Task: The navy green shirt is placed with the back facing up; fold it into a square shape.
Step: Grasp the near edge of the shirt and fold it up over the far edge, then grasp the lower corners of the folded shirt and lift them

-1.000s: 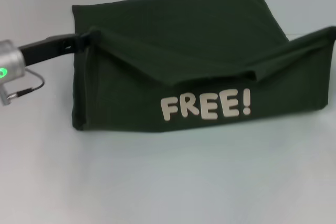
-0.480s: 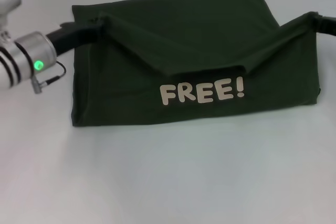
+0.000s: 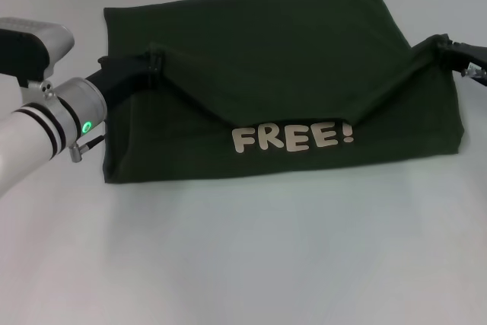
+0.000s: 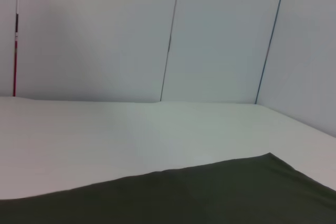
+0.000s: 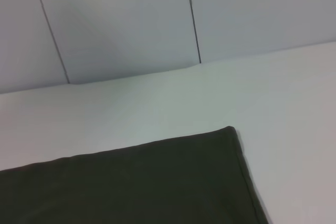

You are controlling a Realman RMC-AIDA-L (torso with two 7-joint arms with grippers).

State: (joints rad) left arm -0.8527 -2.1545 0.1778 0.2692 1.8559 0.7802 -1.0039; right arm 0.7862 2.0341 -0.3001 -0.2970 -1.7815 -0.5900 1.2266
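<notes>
The navy green shirt [image 3: 266,51] lies across the white table, its near part turned over so the cream "FREE!" lettering [image 3: 293,137] faces up. My left gripper [image 3: 154,61] is shut on the left corner of the turned-over edge, held a little above the cloth. On the other side, my right gripper [image 3: 444,43] is shut on the right corner at the shirt's right side. The edge sags in a V between them. Each wrist view shows mostly the white table and pale wall panels, with the shirt [image 4: 210,192] along the bottom.
The white table [image 3: 243,264] stretches in front of the shirt and on both sides. Pale wall panels [image 4: 173,35] stand behind the table's far edge.
Both grippers have carried the held edge farther over the shirt and inward. The lettering has shifted slightly away from me, and the left arm has swung farther into view.
</notes>
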